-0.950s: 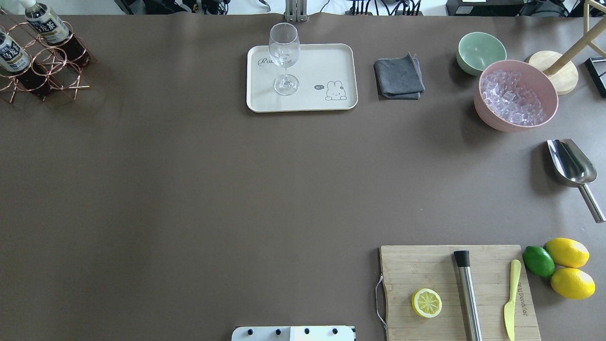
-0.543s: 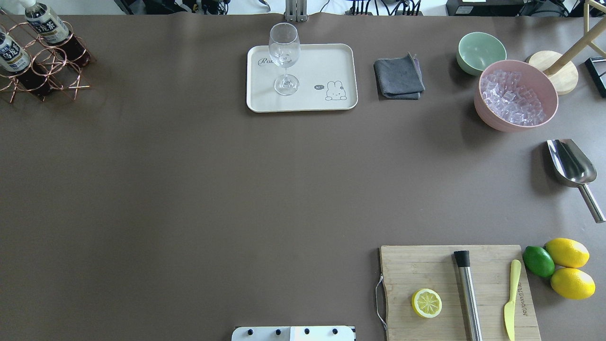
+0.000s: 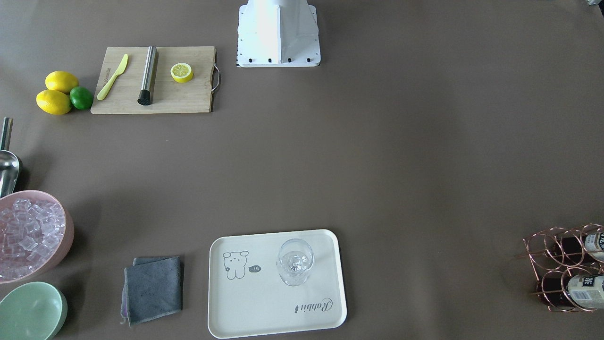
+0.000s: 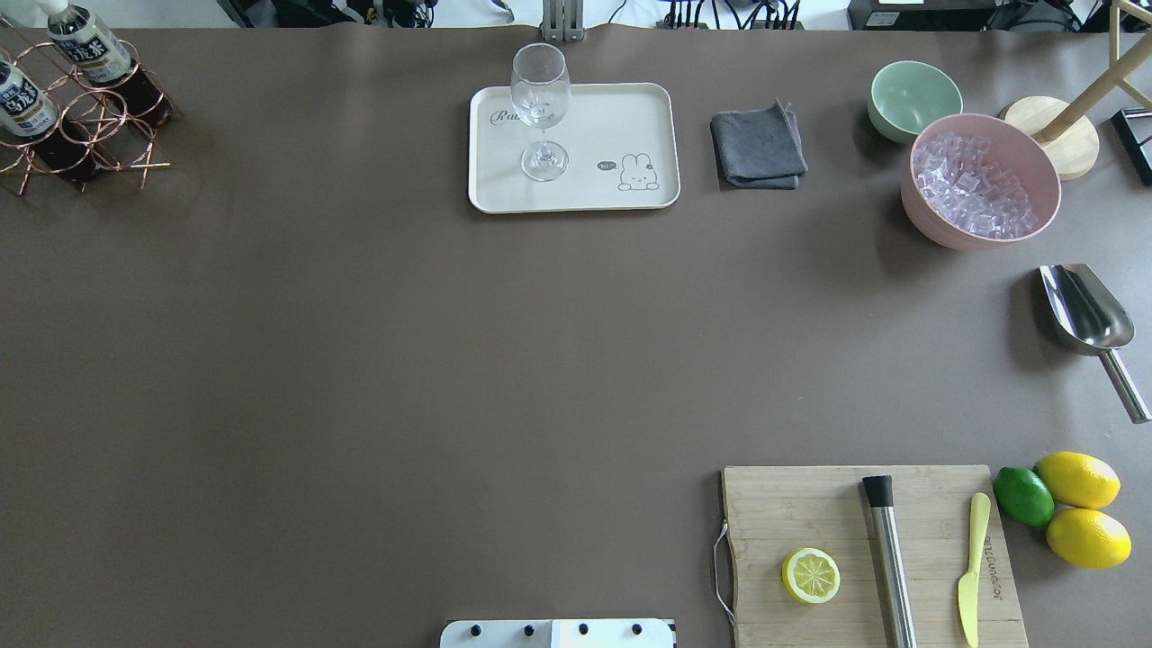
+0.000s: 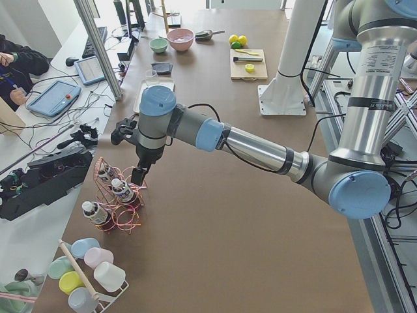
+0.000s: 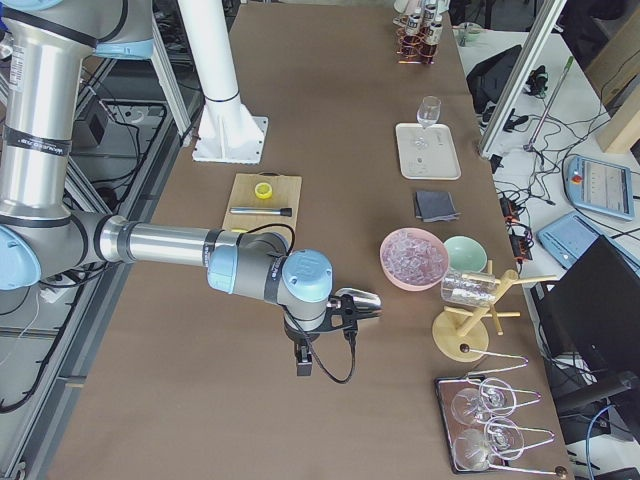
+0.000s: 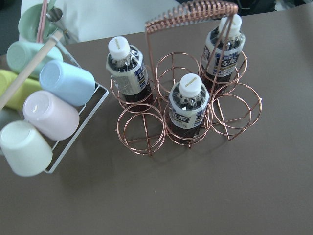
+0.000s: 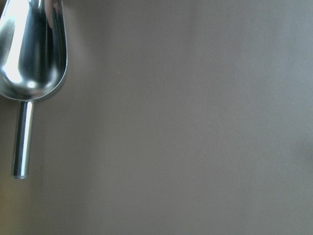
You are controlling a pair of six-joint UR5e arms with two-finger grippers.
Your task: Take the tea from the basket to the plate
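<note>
The left gripper (image 5: 139,175) shows only in the side view from the robot's left. It hangs on the near arm, pointing down, just above the basket (image 7: 146,128). From that angle it is not possible to tell how far apart its fingers stand, or whether they touch anything. The left wrist view shows no fingers; it looks down on the basket from above.

The basket stands on the brown table (image 4: 360,360) at its far left corner, and all the tea is in it. In the left wrist view the first tea bottle (image 7: 126,68) sits upright in the left ring of the far row. The second tea bottle (image 7: 188,105) is in the middle ring of the near row. The third tea bottle (image 7: 225,49) is in the right ring of the far row, under the wire handle. The other three rings hold nothing. A rack of pastel cups (image 7: 49,112) lies just beside the basket.

The plate (image 4: 621,117) lies at the far edge of the table near its middle, well apart from the basket. A wine glass (image 4: 540,108) stands upright on it, and no tea is on it.

The right gripper (image 6: 303,362) appears only in the side view from the robot's right. It points down over the table near the metal scoop (image 8: 32,49), and whether it is spread or closed cannot be told. The scoop lies flat on the table in the right wrist view, with nothing touching it.
</note>
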